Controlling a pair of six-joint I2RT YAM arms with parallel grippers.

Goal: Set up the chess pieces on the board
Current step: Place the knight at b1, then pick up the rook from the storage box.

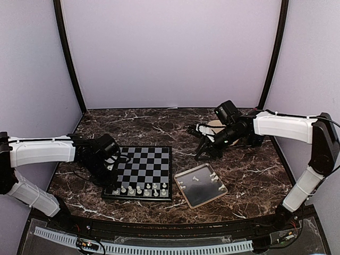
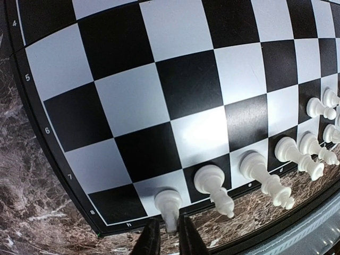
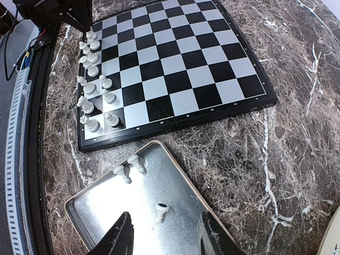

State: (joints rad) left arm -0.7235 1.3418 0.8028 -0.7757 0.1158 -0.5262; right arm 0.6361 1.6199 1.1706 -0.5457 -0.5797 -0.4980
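The black and light-grey board [image 1: 144, 162] lies left of centre. Several white chess pieces [image 1: 139, 189] stand in its near rows, also seen in the right wrist view [image 3: 93, 87]. My left gripper [image 1: 110, 183] is at the board's near-left corner. In the left wrist view it [image 2: 170, 236] is shut on the top of a white piece [image 2: 169, 204] standing on the corner square. A few white pieces [image 1: 213, 176] lie in the metal tray [image 1: 204, 195]. My right gripper [image 1: 204, 154] is open and empty above the tray [image 3: 106, 212], over one lying piece [image 3: 161, 210].
A round beige plate [image 1: 215, 126] sits behind the right arm at the back right. The tray is right of the board, close to its near-right corner. Two more pieces [image 3: 130, 166] lie at the tray's corner nearest the board. The table is dark marble.
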